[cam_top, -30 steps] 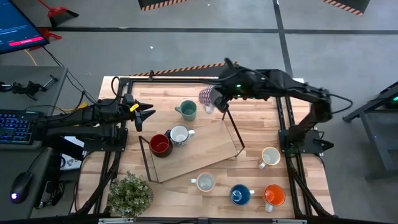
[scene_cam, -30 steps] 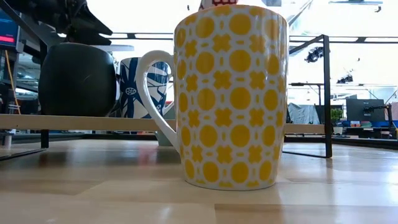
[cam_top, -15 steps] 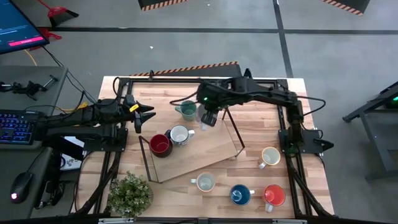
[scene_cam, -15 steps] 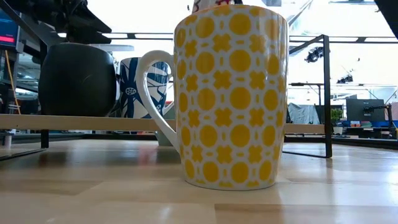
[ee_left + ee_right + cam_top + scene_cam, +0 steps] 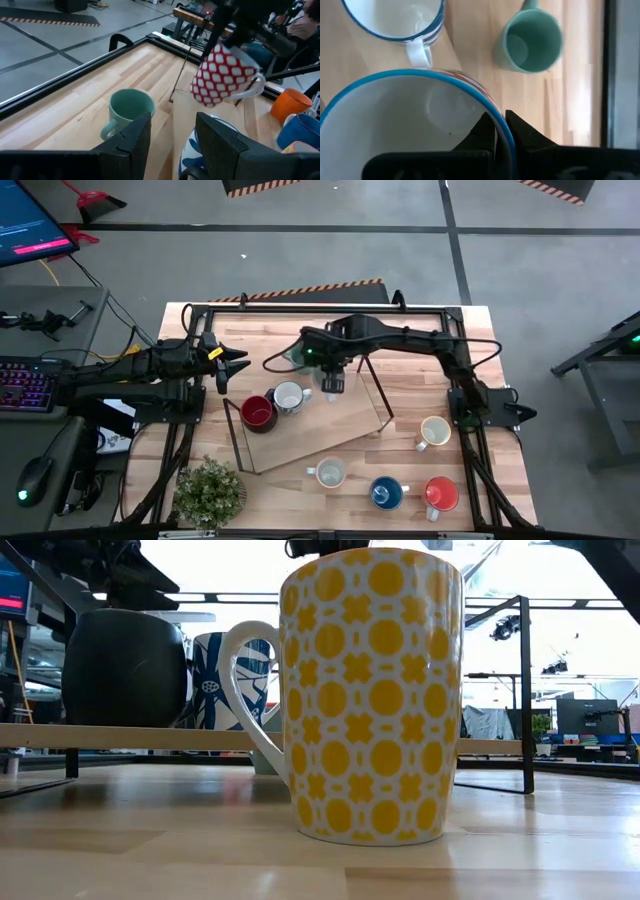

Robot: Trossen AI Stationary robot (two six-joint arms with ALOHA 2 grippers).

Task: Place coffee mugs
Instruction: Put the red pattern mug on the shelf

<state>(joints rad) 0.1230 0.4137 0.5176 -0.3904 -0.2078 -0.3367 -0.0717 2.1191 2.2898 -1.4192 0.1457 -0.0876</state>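
Held in the air above the raised wooden board (image 5: 320, 420): a glossy ceramic mug with a red-and-white lattice pattern (image 5: 223, 75), white curved handle to one side, blue-edged rim and smooth white inside. Pinched at that rim by the right gripper (image 5: 499, 131), one dark finger inside the wall and one outside, closed on the mug. Hanging just beside the pale teal-green mug (image 5: 297, 356), a plain round one standing upright on the bare wood near the far rail. Just below and near it on the board, a white mug with blue leaf pattern (image 5: 288, 396), touching or nearly touching a dark red mug (image 5: 257, 412).

Along the near side of the slatted wooden table (image 5: 400, 470): a grey-white mug (image 5: 329, 472), a blue mug (image 5: 385, 493), an orange mug (image 5: 439, 493); farther back, a cream mug (image 5: 433, 431). Filling the low view, that tall cylinder with yellow dots and crosses on white, glazed and shiny.

Thin black metal frame (image 5: 378, 395) edging the board. Left gripper (image 5: 232, 366) idle at the table's left edge, blocky dark fingers spread apart and empty. Leafy potted plant (image 5: 209, 492) at the near left corner.
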